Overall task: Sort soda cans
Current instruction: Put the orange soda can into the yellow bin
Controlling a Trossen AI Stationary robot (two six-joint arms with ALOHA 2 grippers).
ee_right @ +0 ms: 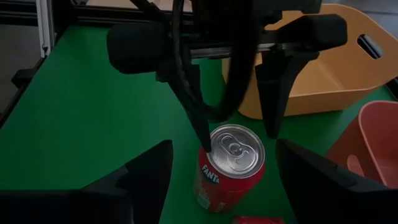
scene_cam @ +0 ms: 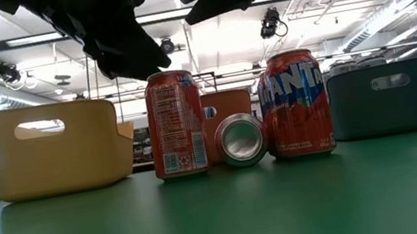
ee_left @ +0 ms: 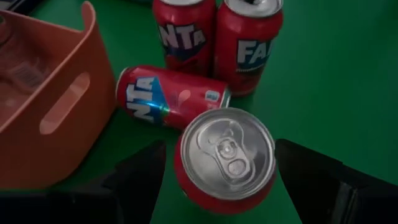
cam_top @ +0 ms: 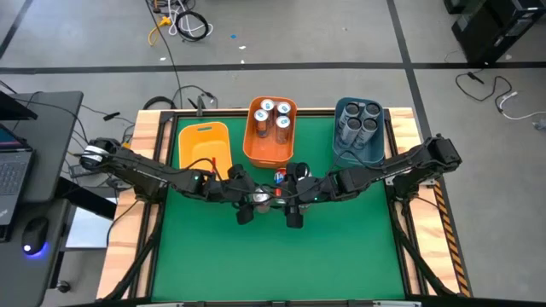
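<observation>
"FANTA" is read in part on the upright red can [scene_cam: 296,104], as "NTA" and "FA" on two standing cans [ee_left: 184,34] [ee_left: 249,43], and "NTA" on the lying can [ee_left: 171,96].

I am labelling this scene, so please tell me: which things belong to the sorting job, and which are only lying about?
Job: red cans, white cans, grey cans, yellow bin, orange bin, blue bin; left gripper open around one red can, right gripper open near it.
Lying about: laptop, mouse, floor cables.
</observation>
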